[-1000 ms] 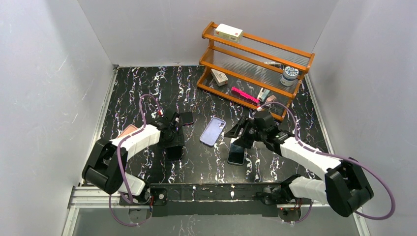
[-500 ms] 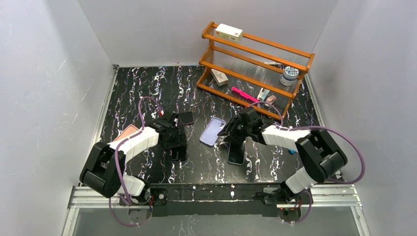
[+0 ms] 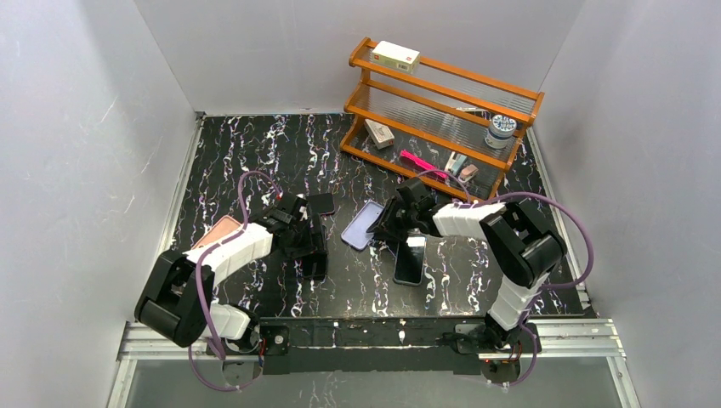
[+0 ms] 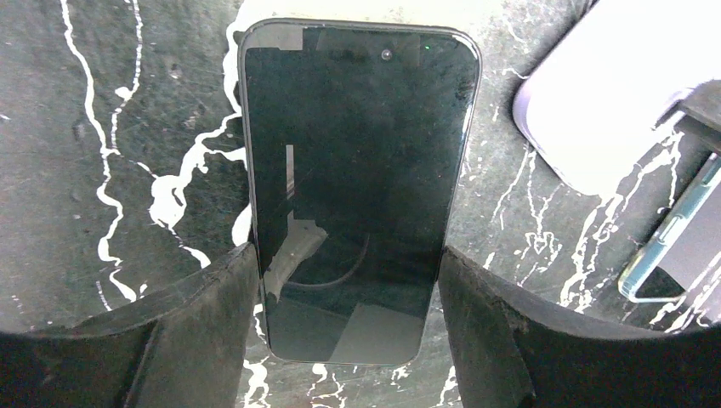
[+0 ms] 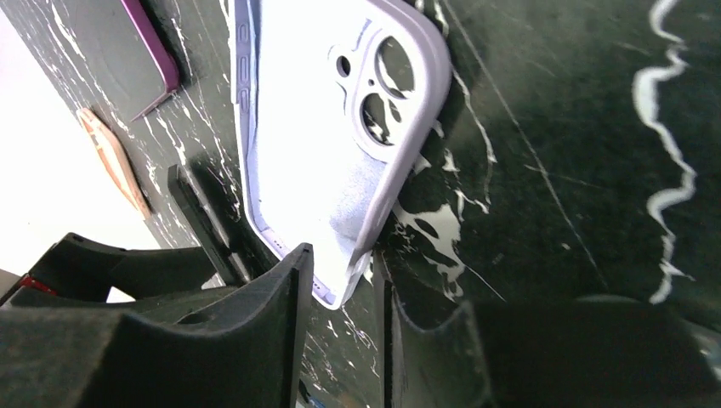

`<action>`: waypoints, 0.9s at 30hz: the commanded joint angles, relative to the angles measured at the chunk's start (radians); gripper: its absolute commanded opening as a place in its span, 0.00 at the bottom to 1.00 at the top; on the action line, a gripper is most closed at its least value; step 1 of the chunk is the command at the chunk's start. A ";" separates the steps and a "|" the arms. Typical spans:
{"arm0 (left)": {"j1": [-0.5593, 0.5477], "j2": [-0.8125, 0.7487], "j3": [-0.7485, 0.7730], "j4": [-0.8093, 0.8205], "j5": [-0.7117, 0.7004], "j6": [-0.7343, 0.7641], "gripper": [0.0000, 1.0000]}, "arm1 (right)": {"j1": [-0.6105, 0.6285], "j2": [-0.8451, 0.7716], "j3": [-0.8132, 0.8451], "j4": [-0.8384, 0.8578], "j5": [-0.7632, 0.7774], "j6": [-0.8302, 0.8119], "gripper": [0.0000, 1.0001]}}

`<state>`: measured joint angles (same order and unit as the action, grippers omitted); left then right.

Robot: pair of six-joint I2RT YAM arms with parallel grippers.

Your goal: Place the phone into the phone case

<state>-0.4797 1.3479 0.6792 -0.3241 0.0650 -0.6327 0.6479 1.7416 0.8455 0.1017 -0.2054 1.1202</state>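
A black phone lies screen-up on the black marbled table, and also shows in the top view. My left gripper is shut on its lower end, one finger on each long edge; from above it sits left of centre. The lavender phone case lies open side up, just right of the phone. My right gripper is closing on the case's near corner rim, and the case looks tipped up on that side. That gripper is at the case's right edge.
A second phone in a teal-edged clear case lies right of the lavender case. A dark maroon case and a peach case lie by the left arm. A wooden shelf rack with small items stands at the back right.
My right gripper swung left from above the second phone to the lavender case and began closing on its rim; the case shifted left and tipped. My left gripper slid the black phone slightly right.
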 commanded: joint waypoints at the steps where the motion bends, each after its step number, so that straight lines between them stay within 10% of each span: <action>1: 0.000 -0.003 -0.043 -0.012 0.089 -0.022 0.36 | 0.023 0.048 0.057 -0.046 0.000 -0.054 0.39; 27: 0.000 -0.097 -0.046 0.006 0.177 -0.044 0.35 | 0.071 -0.047 0.045 -0.262 0.018 -0.201 0.04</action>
<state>-0.4797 1.2976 0.6323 -0.2985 0.1947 -0.6613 0.6998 1.7630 0.9043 -0.0288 -0.2111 0.9894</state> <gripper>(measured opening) 0.692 0.053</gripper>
